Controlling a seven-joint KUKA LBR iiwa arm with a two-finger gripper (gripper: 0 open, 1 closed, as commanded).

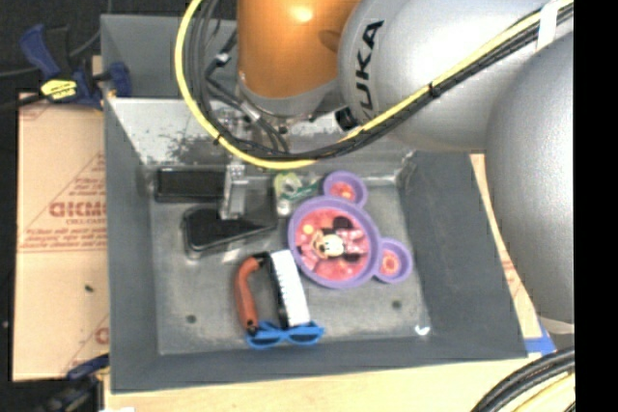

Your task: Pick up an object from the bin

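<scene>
Top-down view of grey metal bin (135, 236), seen slightly from one side. KUKA iiwa arm (454, 63) in from view-right; orange wrist cover (290, 24) above far-centre of bin, w/ yellow cable (190, 24) looped round it.

Gripper (238, 196) low under the cover, over far-left part of bin floor. Claw opening: cannot tell, wrist hiding most of it. Whether anything gripped: cannot tell either.

Nearest items:
- black flat rectangular block (185, 183), lying lengthwise along far wall, just view-left of gripper, touching or nearly so.
- black glossy rounded object (217, 232), stapler- or mouse-like, exact kind unclear; directly below gripper in view, near side of the block.
- small pale-green and white item (285, 190), just view-right of gripper, partly under the arm; kind unclear.

Other contents:
- purple mouse-head plate (338, 246) w/ Minnie Mouse picture at ctr, two round ears; approx. mid-bin, view-right of the black rounded object, apart from it.
- scrub brush (280, 289), white bristles, red-orange loop handle; near-centre, beside plate's near-left rim.
- blue sunglasses (285, 335), at brush's near end, touching it, close to near wall.
</scene>
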